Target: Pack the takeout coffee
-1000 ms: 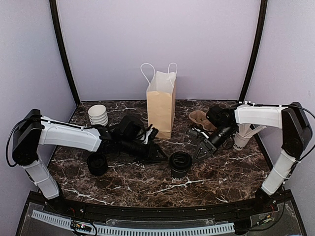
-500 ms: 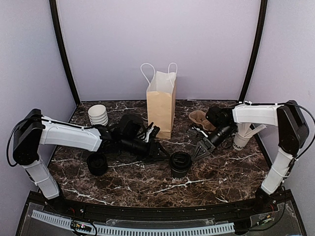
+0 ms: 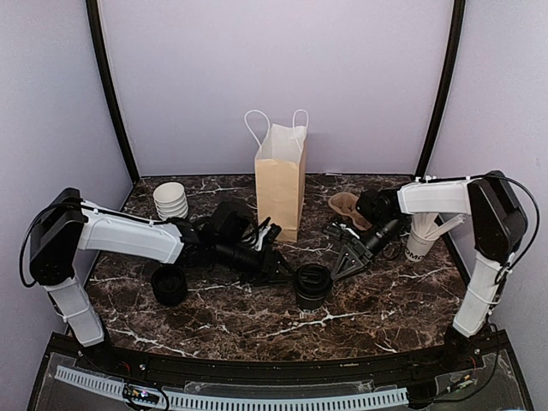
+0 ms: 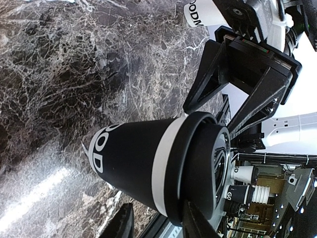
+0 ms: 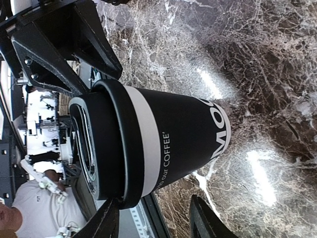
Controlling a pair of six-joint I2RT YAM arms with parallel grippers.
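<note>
The takeout coffee (image 3: 313, 285), a small black paper cup with a white band and a round black lid, stands upright on the marble table in front of the brown paper bag (image 3: 280, 180). My left gripper (image 3: 282, 267) is open just left of the cup. In the left wrist view (image 4: 158, 220) its fingers straddle the cup's (image 4: 143, 168) lid edge. My right gripper (image 3: 341, 264) is open just right of the cup. In the right wrist view (image 5: 156, 220) its fingers frame the cup's (image 5: 168, 141) near side without closing on it.
A stack of lidless cups (image 3: 170, 199) stands at the back left. A low black round object (image 3: 169, 285) lies under my left arm. A brown cup carrier (image 3: 345, 205) and a white cup of stirrers (image 3: 421, 241) are at the right.
My left gripper has edged right, closer to the cup. My right gripper has stayed almost in place beside it. The cup has not visibly moved.
</note>
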